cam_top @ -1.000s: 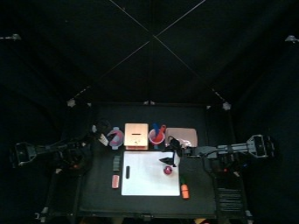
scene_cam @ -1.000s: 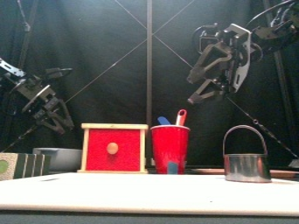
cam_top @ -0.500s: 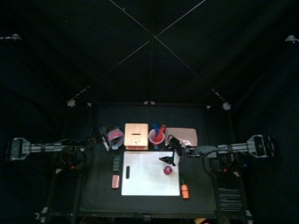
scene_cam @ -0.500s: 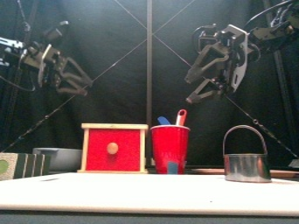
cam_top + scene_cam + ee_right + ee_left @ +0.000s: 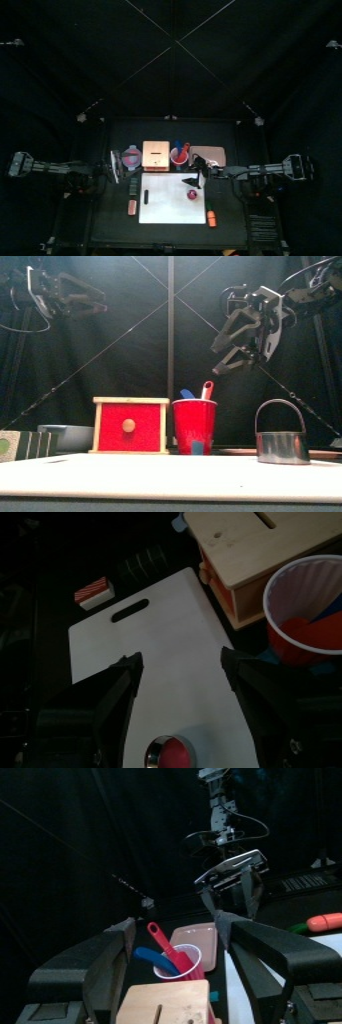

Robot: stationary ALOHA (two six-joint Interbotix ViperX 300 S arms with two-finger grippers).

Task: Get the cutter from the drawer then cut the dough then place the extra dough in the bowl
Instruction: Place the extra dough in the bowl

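Plainly the cutter [image 5: 282, 436] is out of the drawer. It stands upright at the right edge of the white cutting board [image 5: 160, 203], toward the board's back, with its wire handle arching straight up. Seen from the front, the arch spans left to right. The red dough [image 5: 194, 195] lies flat on the board inside the cutter's metal ring. The wooden box [image 5: 131, 426] sits behind the board with its red front flush, and the red cup [image 5: 195, 426] is beside it.

The right gripper [image 5: 181, 662] hangs high over the board's right half, up and to the left of the cutter in the front view. Its jaws are spread wide and empty. The left gripper [image 5: 177, 923] is high off the board's left side, also gaping and holding nothing.

The right arm is clearly nearer. I judge the next move is a drop down and rightward onto the handle's top, with the jaws closing across the wire.
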